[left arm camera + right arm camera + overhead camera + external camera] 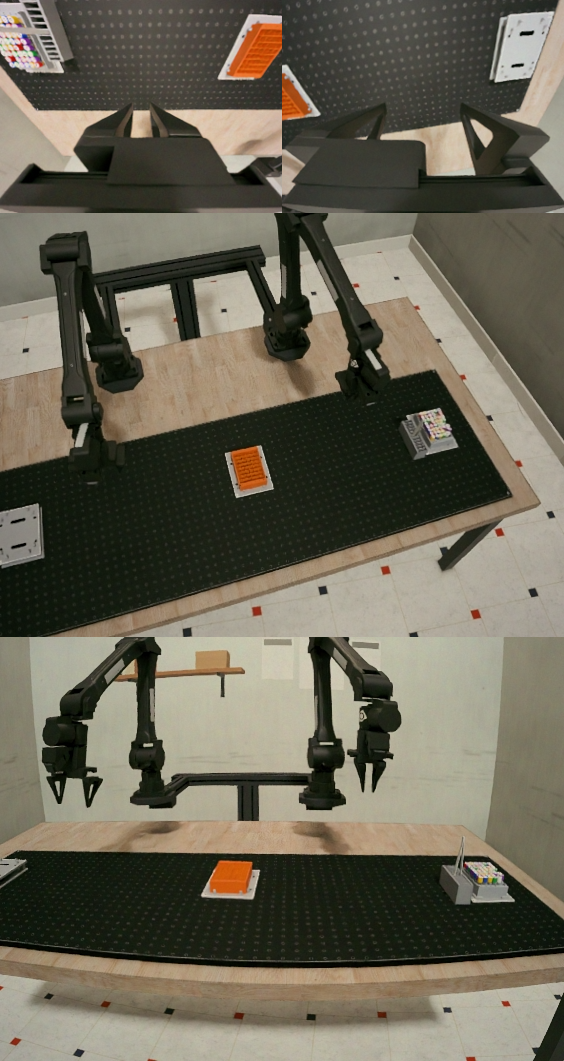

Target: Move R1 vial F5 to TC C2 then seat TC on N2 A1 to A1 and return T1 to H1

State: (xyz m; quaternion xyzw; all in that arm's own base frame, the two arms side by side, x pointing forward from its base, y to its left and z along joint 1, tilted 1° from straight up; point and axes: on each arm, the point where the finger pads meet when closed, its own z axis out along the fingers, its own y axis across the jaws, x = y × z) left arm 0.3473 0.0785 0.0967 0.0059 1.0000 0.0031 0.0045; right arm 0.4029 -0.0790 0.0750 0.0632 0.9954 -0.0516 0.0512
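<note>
From above, I see the tube carrier TC (249, 467) (231, 876) (261, 47) (292, 106), bright orange, on its pale plate between the arms. The vial rack R1 (442, 444) (490, 890) (37, 66), crowded with coloured caps, stands on the left arm's side of the desk (320, 363) (260, 834), and the nest N2 (21, 533) (11, 868) (522, 48) waits at the other end, with nothing seated on it.

From the front, the forceps T1 (461, 857) stand upright in the holder H1 (456, 884) (413, 440) (56, 29), just beside the rack. The left fingers (369, 789) hang narrow, a small gap between them and nothing in it; the right fingers (74, 803) are wide and empty.

The left wrist's view takes in rack, holder and carrier, all well apart from the fingers. I can't read the well letters from here (nobody could, at this size), so whether C2 is filled I can't tell.

The right wrist's view has the nest on one side and the carrier's edge on the other. My guess is that the vial transfer is done and the carry comes next: the right arm must centre over the carrier, grip it squarely and lift it level.
</note>
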